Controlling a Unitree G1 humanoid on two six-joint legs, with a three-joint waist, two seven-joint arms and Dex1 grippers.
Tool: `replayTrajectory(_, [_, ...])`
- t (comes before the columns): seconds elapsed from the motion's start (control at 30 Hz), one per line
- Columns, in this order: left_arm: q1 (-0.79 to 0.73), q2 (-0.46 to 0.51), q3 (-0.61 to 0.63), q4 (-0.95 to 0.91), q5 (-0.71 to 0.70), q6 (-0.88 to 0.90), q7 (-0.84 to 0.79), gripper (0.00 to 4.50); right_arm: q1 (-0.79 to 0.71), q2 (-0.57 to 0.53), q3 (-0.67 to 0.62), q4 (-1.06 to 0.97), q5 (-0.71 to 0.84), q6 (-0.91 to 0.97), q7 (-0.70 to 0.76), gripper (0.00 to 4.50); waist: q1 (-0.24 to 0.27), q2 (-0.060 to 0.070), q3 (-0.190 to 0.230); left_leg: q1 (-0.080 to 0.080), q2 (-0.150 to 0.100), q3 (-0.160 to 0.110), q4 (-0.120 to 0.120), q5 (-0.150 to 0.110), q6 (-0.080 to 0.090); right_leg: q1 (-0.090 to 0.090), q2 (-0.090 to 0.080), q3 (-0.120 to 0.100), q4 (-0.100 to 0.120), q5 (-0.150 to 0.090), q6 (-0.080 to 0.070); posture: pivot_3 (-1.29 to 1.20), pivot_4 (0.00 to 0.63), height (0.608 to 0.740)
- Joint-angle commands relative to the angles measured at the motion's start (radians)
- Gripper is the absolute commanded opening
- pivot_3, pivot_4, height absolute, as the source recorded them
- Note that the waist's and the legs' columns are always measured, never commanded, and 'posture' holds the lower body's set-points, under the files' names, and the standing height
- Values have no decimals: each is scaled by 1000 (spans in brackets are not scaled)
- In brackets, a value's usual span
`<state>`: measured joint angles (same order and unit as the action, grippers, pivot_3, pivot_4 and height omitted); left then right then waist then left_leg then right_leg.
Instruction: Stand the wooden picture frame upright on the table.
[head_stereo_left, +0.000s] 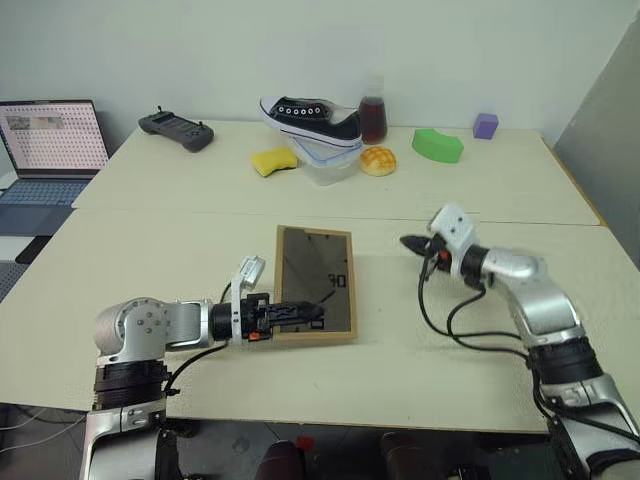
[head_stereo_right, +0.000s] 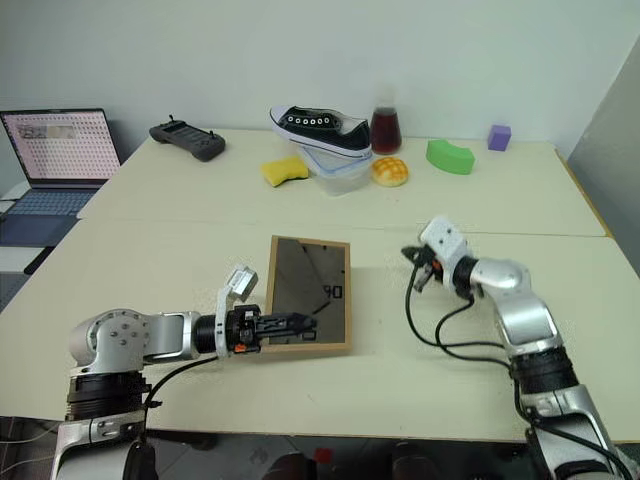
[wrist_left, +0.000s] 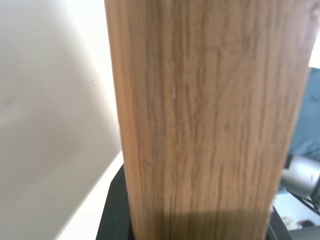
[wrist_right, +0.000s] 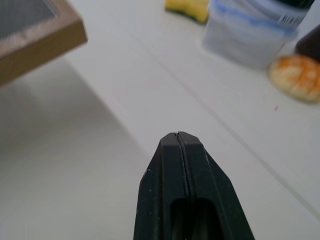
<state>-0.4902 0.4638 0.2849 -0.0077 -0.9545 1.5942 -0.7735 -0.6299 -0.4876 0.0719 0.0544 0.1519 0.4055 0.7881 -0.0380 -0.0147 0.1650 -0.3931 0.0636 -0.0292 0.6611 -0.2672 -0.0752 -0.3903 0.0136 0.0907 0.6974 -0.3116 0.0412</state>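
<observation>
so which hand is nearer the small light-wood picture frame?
Left. The left hand is closed on the small light-wood picture frame's near left edge; the right hand, shut and empty, hangs apart off its right side.

frame (head_stereo_left: 315, 283) on table (head_stereo_left: 200, 250), shoe (head_stereo_left: 312, 122) behind

Both arms are silver metal with black joint rings, white wrist blocks, looping black cables and black fingers (head_stereo_left: 300, 312).

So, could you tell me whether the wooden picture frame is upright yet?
Not yet: the wooden picture frame lies face-up, tilted, its near edge between the left gripper's fingers.
</observation>
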Motion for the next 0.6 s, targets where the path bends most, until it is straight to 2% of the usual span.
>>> replayTrajectory(0.03, [-75,-6,52,-43,-54,-4,15,847,-93,35,-62,-134,218,185,76,629,0,0,0,0,0,0,0,0,0,0,0,0,0,0,0,0,150,740])
replayTrajectory(0.13, [-124,3,32,-37,-39,-53,18,847,-176,69,-85,-167,356,332,96,1269,0,0,1,-1,0,-1,0,0,0,0,0,-1,0,0,0,0,150,740])
replayTrajectory(0.23, [-149,16,0,-34,-18,-102,10,847,-229,103,-81,-162,426,410,89,1981,1,0,1,-1,0,-2,0,0,0,0,0,-2,-1,0,0,0,150,740])
replayTrajectory(0.27, [-153,19,-5,-32,-18,-112,8,847,-242,113,-73,-154,425,412,77,2116,0,0,1,-1,0,-2,0,0,0,0,0,-2,-1,0,0,0,150,740])
replayTrajectory(0.3, [-159,23,-12,-29,-17,-122,6,847,-259,130,-66,-138,421,413,60,2462,0,0,1,-1,0,-2,0,0,0,0,0,-2,-1,0,0,0,150,740])
replayTrajectory(0.4, [-162,31,-33,-30,-4,-168,4,847,-291,178,-40,-107,400,403,21,3135,-3,0,1,-2,0,-2,0,0,0,-1,0,-2,-1,0,0,0,150,740])
replayTrajectory(0.57, [-151,44,-52,-31,-1,-204,-5,847,-275,223,53,-129,338,377,-17,4328,-5,0,1,-7,0,-1,0,0,0,-8,0,-1,0,0,0,0,150,740])
replayTrajectory(0.6, [-150,46,-54,-33,-3,-207,-6,847,-267,223,67,-138,329,374,-20,4424,-5,0,1,-8,0,-1,0,0,0,-9,0,-1,1,0,0,0,150,740])
